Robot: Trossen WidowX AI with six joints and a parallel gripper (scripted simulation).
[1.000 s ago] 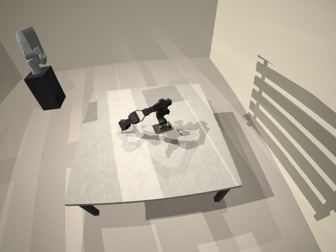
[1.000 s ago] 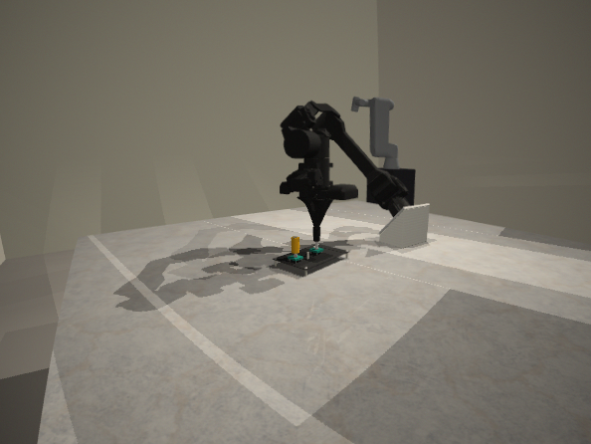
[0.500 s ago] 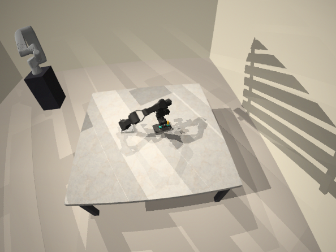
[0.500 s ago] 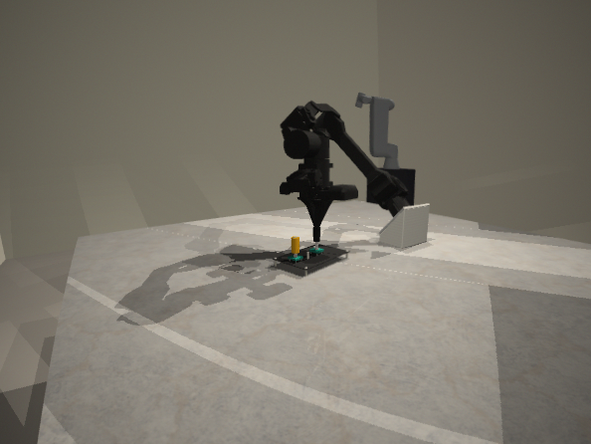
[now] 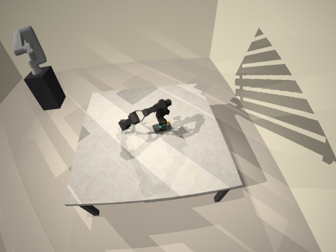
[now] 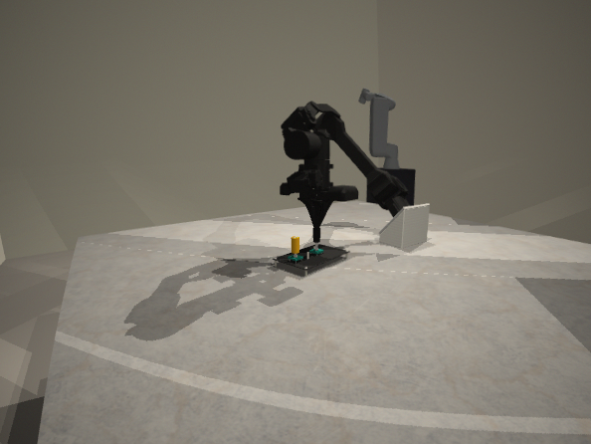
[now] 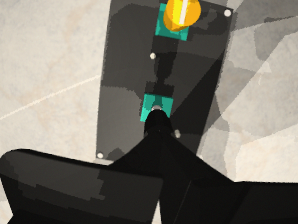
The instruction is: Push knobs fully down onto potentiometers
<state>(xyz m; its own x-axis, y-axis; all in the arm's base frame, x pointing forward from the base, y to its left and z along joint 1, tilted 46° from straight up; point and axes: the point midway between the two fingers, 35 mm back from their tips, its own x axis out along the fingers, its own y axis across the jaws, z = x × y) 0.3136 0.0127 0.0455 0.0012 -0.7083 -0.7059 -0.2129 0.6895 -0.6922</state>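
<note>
The dark circuit board [image 5: 167,130] [image 6: 332,257] [image 7: 125,65] stands on short legs. A yellow knob [image 5: 168,123] [image 6: 295,245] [image 7: 182,12] stands upright over one teal potentiometer [image 6: 295,258] [image 7: 162,31]; a small gap seems to show beneath it. The other teal potentiometer [image 6: 316,252] [image 7: 148,102] has a black knob [image 6: 316,235] [image 7: 157,119] above it, with pale shaft visible below the knob. My gripper [image 6: 316,227] [image 7: 158,138] is shut, pointing down, with its tips at the top of the black knob. Exact contact is hard to tell, black against black.
A small pale post [image 6: 307,255] [image 7: 152,56] stands on the board between the potentiometers, and another pale post [image 7: 177,133] is beside the black knob. My arm's base is at a white wedge-shaped block [image 6: 415,228]. A grey arm [image 5: 31,52] [image 6: 380,124] stands on a black pedestal beyond the table.
</note>
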